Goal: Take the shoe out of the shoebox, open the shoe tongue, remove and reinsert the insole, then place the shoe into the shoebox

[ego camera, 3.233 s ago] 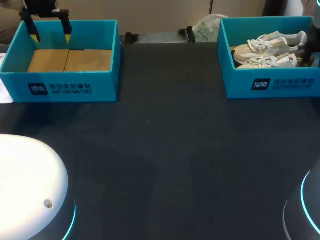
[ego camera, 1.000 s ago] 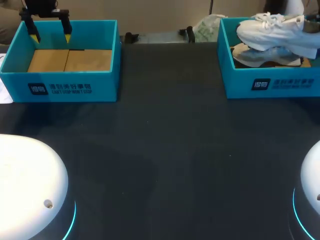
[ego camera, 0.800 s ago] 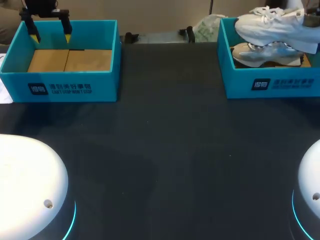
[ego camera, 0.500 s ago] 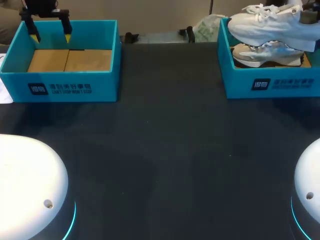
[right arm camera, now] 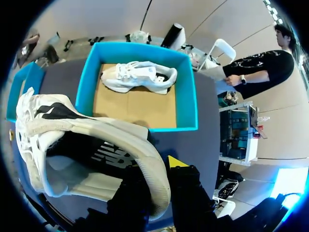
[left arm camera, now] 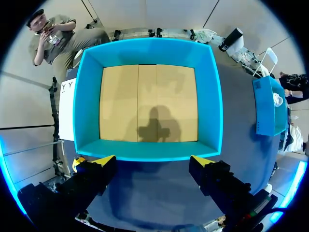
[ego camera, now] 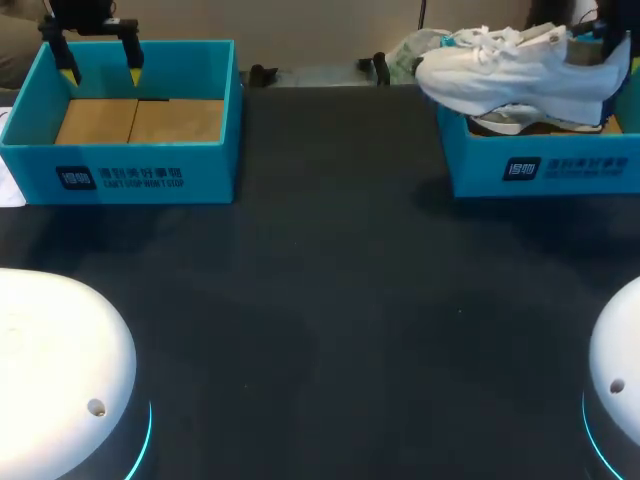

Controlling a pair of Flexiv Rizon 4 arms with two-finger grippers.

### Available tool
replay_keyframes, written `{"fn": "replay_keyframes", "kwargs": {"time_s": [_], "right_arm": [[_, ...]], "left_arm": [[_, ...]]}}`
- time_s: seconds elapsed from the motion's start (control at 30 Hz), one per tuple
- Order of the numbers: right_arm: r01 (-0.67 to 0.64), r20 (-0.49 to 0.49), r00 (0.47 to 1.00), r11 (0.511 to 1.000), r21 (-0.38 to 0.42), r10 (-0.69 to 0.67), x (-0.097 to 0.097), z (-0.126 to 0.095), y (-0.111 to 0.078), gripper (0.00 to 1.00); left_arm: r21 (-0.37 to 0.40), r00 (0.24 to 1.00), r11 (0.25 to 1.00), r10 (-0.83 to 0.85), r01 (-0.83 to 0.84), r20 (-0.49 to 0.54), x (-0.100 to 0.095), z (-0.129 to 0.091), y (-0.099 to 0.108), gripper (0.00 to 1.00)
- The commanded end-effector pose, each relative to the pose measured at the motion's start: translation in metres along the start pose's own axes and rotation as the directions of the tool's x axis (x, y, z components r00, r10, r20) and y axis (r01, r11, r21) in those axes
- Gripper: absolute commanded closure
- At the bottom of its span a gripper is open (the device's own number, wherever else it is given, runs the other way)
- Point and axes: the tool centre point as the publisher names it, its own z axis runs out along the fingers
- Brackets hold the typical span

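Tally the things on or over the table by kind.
Shoeboxes: 2 (left shoebox, right shoebox)
Shoes: 2 (held shoe, shoe in the right box)
Total: 4

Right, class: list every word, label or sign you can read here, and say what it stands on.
Left box: logo and a line of print on its front wall, too small and blurred to read.
Right box: the same print on its front wall, also too blurred.
Lifted shoe: pale marking inside, partly hidden, unreadable.
Nothing else legible.
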Motion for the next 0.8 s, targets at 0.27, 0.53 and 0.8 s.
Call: {"fn": "replay_keyframes", "kwargs": {"time_s": [0.27,0.53,0.8], "right_arm": [[-0.002,0.021,1.000,1.000,-0.030,0.003,0.050,-0.013,-0.050,1.00],[-0.016,0.027,0.999,1.000,-0.021,0.017,0.095,-0.022,-0.073,1.00],[-0.019,0.031,0.999,1.000,-0.002,0.019,0.136,-0.033,-0.106,1.00]], "left_arm": [[0.000,1.000,1.000,0.000,0.000,0.000,0.000,0.000,0.000,0.00],[0.000,1.000,1.000,0.000,0.000,0.000,0.000,0.000,0.000,0.00],[0.000,1.000,1.000,0.000,0.000,0.000,0.000,0.000,0.000,0.00]]}}
